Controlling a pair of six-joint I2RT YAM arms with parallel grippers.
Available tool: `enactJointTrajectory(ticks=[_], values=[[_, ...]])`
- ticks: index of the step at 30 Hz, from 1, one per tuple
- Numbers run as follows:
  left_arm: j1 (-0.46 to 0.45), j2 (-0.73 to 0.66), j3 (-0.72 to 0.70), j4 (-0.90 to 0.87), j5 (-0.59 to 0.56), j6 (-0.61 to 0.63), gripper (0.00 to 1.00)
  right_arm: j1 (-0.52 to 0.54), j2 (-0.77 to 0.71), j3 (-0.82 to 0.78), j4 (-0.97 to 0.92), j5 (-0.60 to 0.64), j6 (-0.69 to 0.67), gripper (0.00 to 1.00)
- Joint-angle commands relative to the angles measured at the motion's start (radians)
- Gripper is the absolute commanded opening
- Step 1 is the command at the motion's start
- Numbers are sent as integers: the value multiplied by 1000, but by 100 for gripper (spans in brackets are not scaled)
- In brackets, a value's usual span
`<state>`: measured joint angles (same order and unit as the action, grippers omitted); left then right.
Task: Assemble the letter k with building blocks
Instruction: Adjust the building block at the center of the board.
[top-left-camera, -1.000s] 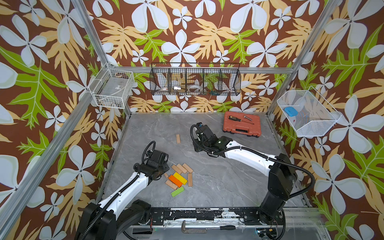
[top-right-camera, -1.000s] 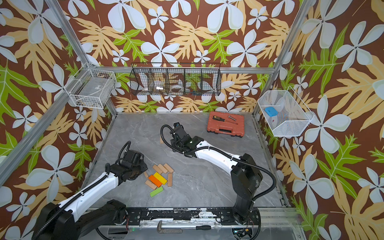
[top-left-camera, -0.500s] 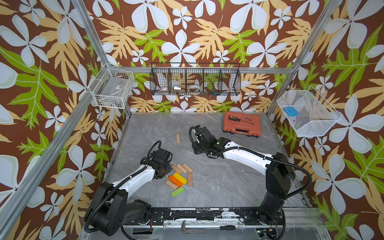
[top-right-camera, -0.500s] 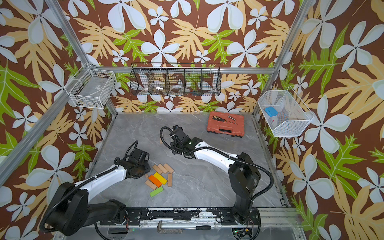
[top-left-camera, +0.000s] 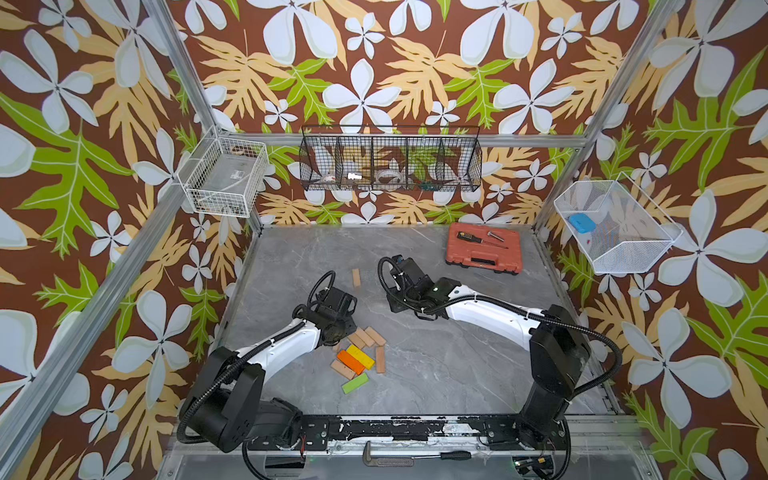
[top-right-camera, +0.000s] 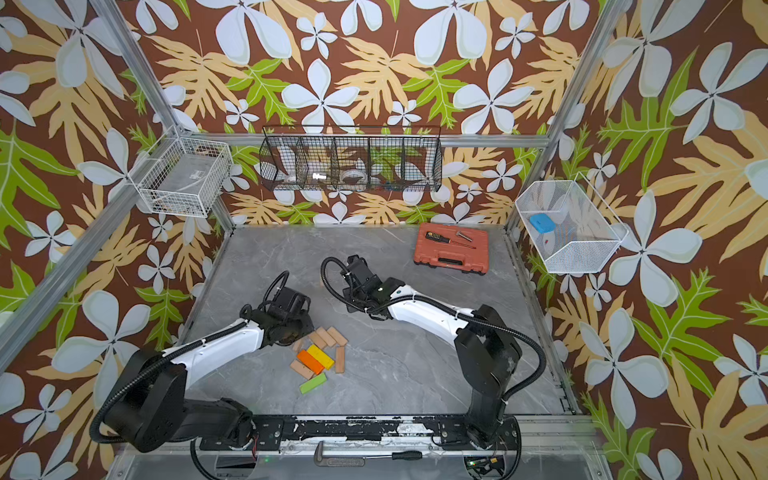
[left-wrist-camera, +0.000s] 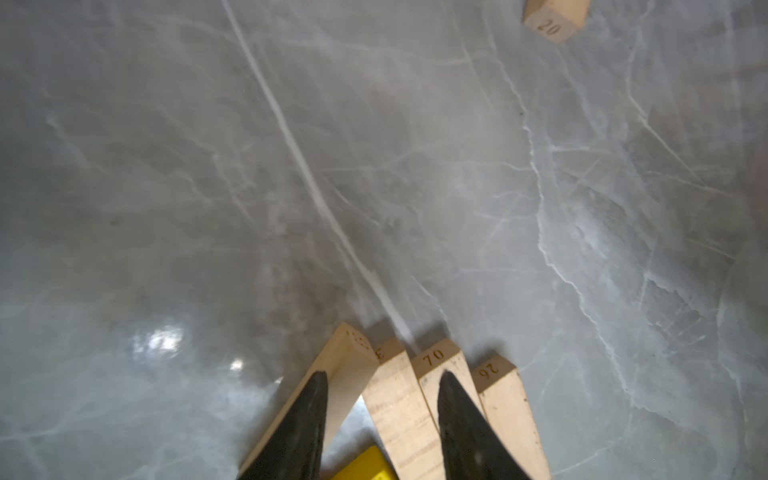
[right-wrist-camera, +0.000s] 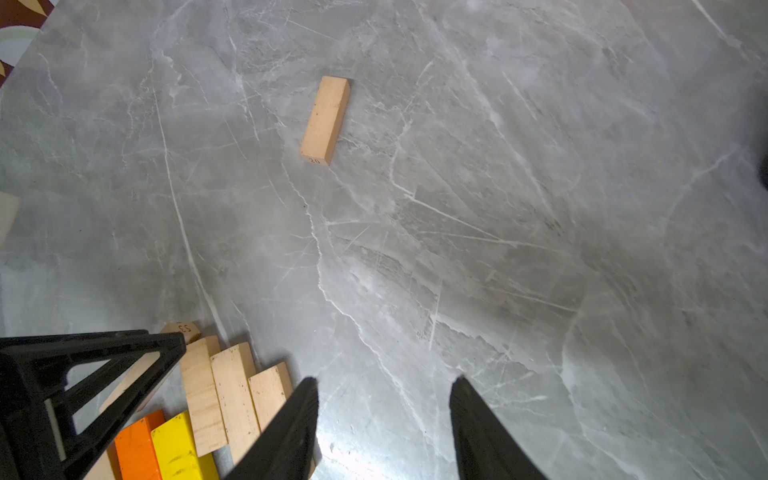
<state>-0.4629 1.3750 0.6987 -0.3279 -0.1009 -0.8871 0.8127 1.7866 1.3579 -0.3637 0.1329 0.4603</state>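
Four plain planks (left-wrist-camera: 399, 415) lay under the left gripper (left-wrist-camera: 382, 374), its jaws parted and empty. The right gripper (right-wrist-camera: 384, 380) gaped empty near them.

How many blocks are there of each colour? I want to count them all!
Plain wood blocks: 7
Orange block: 1
Yellow block: 1
Green block: 1
Total: 10

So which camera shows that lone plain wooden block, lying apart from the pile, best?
The right wrist view: the lone plain wooden block lies whole, close and unobstructed there. The left wrist view catches only its numbered end at the picture's edge; in a top view it shows small and distant.
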Motion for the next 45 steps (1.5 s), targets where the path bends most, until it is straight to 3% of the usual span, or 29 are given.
enactJointTrajectory(ticks=[1,6,12,18,21,25,28,32,35,38,42,45], values=[[-5,-1,-9,-3,17,-27,46,-1,-23,-14,8,33,1,54],[-27,-34,-68,109,104,-93,44,-9,-69,-47,18,67,8,55],[-143,-20,-26,125,77,-142,42,-27,-112,-80,26,73,23,55],[-164,-36,-5,108,61,-139,42,-37,-171,-126,37,89,36,55],[-166,-97,26,52,-30,-32,47,-39,-192,-148,48,90,31,55],[-164,-141,120,-166,-188,323,52,-40,-194,-165,50,66,23,55],[-162,-106,136,-243,-152,475,54,-40,-197,-179,65,42,27,55],[-160,-8,172,-270,-57,537,52,-40,-210,-186,70,33,26,55],[-160,24,181,-224,-20,431,47,-40,-226,-202,67,49,29,55],[-165,57,202,-228,-43,132,34,-41,-232,-210,60,59,37,55],[-206,72,203,-146,3,-75,34,-41,-233,-223,63,62,49,55],[-227,127,266,-157,-34,-203,39,-41,-233,-224,64,60,49,55]])
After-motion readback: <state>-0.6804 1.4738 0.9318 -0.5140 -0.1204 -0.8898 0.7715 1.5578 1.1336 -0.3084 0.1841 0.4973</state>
